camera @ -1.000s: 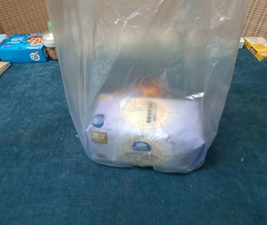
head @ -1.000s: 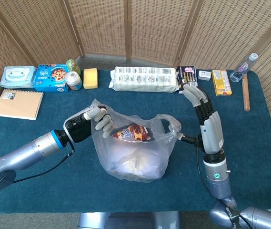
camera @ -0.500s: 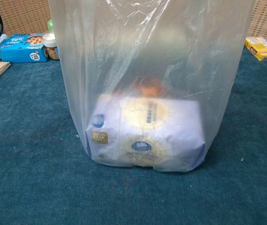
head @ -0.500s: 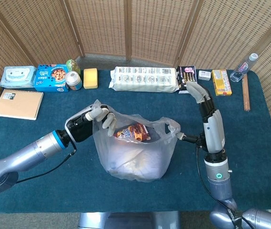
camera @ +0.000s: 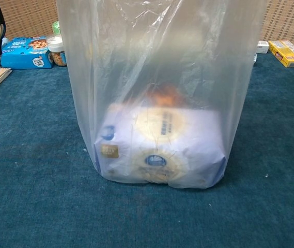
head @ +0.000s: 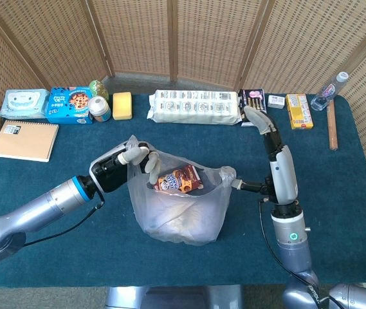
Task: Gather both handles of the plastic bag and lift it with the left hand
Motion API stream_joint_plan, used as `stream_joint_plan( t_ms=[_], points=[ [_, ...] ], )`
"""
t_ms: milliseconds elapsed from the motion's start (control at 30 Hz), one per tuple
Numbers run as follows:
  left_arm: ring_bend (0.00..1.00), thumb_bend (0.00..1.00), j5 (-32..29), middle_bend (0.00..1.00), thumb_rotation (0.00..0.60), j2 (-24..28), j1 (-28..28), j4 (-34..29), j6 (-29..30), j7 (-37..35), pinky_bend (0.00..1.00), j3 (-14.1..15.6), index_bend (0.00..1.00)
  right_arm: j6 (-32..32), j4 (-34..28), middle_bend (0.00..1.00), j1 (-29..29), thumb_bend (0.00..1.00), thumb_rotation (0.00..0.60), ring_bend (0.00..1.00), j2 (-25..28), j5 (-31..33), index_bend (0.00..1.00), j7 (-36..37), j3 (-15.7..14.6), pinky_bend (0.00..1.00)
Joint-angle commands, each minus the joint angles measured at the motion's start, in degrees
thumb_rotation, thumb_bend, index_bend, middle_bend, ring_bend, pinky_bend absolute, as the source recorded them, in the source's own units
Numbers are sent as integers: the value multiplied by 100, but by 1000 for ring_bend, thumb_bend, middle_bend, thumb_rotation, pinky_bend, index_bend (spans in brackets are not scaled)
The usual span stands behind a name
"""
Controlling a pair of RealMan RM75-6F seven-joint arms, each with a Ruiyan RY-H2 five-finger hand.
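Note:
The clear plastic bag stands mid-table, holding a brown snack packet over a white and purple package. In the chest view the bag fills most of the frame. My left hand grips the bag's left handle, fingers curled over the rim. My right hand stands edge-on at the bag's right side, fingers straight and pointing away. Its thumb tip touches the right handle; whether it hooks the loop is unclear. Neither hand appears in the chest view.
Along the far edge lie wet wipes, a cookie box, a jar, a yellow sponge, a long white pack, a yellow box and a bottle. A notebook lies at the left.
My right hand has risen a little, with the right handle slightly further inward, so the bag's mouth is slightly narrower. My left hand has edged right with the left handle.

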Motion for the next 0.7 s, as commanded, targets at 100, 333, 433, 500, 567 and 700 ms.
stream_joint_plan(
  t_ms=[100, 333, 433, 500, 567, 700],
  points=[
    [482, 316, 42, 604, 321, -17, -9, -16, 11, 3, 522, -2, 709, -77, -156, 112, 16, 159, 600, 101, 28, 250, 69, 9, 109, 42],
    [464, 316, 121, 591, 320, -21, -28, -49, 80, 13, 500, 11, 708, -254, -409, 112, 32, 156, 600, 100, 120, 625, 69, 105, 235, 42],
    [447, 316, 172, 578, 320, -22, -41, -74, 123, 34, 478, 9, 694, -278, -492, 112, 31, 154, 600, 99, 147, 694, 69, 102, 268, 41],
    [429, 316, 225, 561, 320, -22, -50, -88, 144, 72, 459, 10, 672, -285, -557, 112, 20, 152, 600, 97, 163, 745, 69, 117, 284, 39],
    [417, 316, 268, 546, 315, -27, -59, -93, 133, 105, 449, 8, 650, -281, -617, 112, -2, 152, 600, 95, 179, 770, 70, 114, 277, 36],
    [395, 317, 420, 517, 322, -32, -104, -70, 41, 259, 435, 23, 600, -336, -647, 112, 23, 150, 600, 93, 202, 886, 70, 118, 344, 35]
  ],
)
